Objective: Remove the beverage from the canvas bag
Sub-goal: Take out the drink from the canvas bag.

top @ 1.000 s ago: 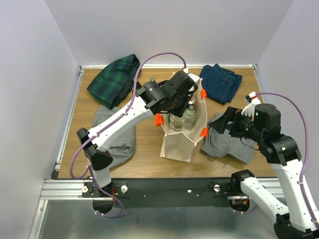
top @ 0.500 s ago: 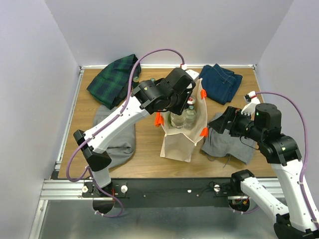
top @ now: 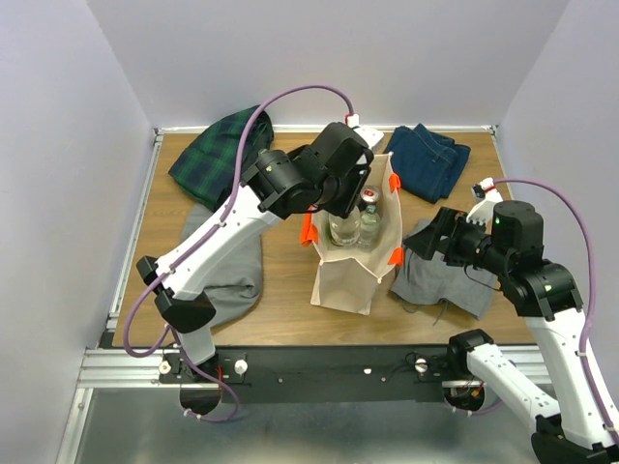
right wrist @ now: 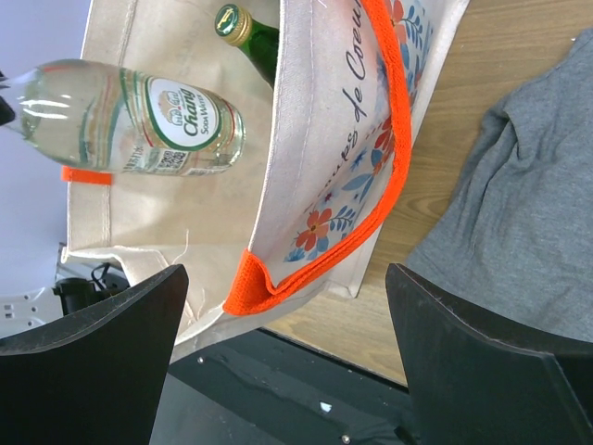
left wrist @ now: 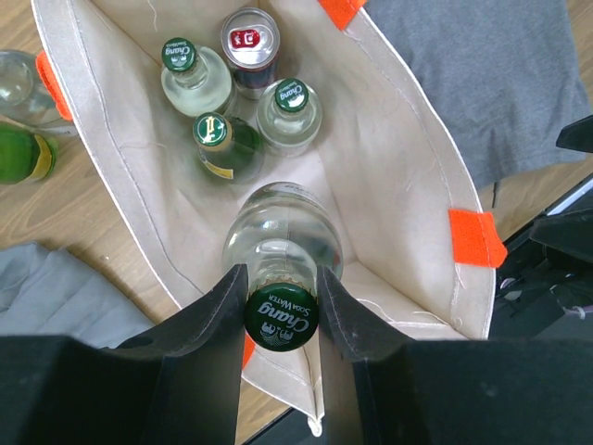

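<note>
The beige canvas bag (top: 353, 263) with orange handles stands upright mid-table. My left gripper (left wrist: 282, 313) hangs over the bag's mouth, shut on the green-capped neck of a clear soda water bottle (left wrist: 283, 236), the beverage, whose body hangs inside the opening. The right wrist view shows that bottle (right wrist: 139, 116) raised against the bag's inner wall. A can (left wrist: 250, 42) and three more capped bottles (left wrist: 211, 132) stand at the bottom of the bag (left wrist: 398, 176). My right gripper (right wrist: 287, 362) is open beside the bag's right handle (right wrist: 371, 195), touching nothing.
A clear bottle (left wrist: 17, 79) and a green one (left wrist: 23, 153) stand on the table outside the bag. A plaid cloth (top: 222, 150) lies back left, blue jeans (top: 428, 159) back right, and grey cloths lie left (top: 227, 275) and right (top: 447, 278) of the bag.
The left arm has risen and drawn back a little, lifting the gripped bottle higher in the bag. The right arm has not moved.
</note>
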